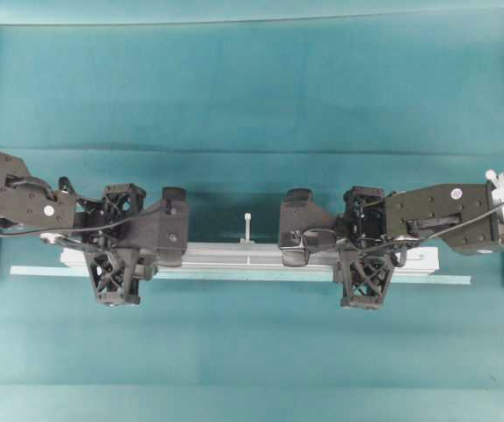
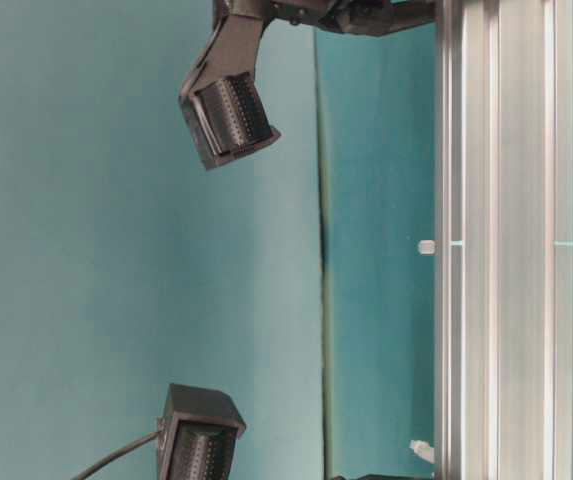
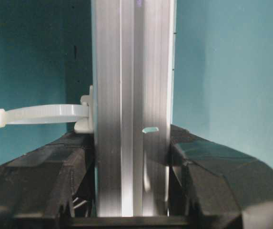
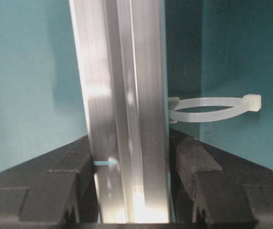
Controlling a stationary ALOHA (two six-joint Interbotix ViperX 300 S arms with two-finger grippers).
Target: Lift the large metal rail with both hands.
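Surface [image 1: 252, 79]: A big blue-green cloth was seen spread under everything.

Large metal rail [image 1: 234, 255]: The long silver bar was seen lying across the middle of the overhead view, from one arm to the other. Long grooves were seen along it. From the pictures it could not be told if it was raised off the surface or resting on it.

Pale strip [image 1: 40, 272]: A thin flat strip was seen on the cloth, just beside the rail and running along it.

Left gripper [image 1: 115, 251]: It was seen near the left end of the rail. In the left wrist view its black fingers [image 3: 45, 176] were pressed on both sides of the rail, so the rail was gripped.

Right gripper [image 1: 364, 255]: It was seen near the right end of the rail. In the right wrist view its fingers [image 4: 207, 176] were clamped on both sides of the rail too.

Zip ties: A small white tail [image 1: 247, 227] was seen sticking out from the middle of the rail. Another [image 3: 36, 116] was seen beside the left fingers, and a looped one [image 4: 212, 107] beside the right fingers.

Step in hand: The grabbing looked done, and the lift was judged to be at its start.

Next move: Both ends would need to be raised together, at the same speed, so the rail is kept level and is not twisted or dropped.
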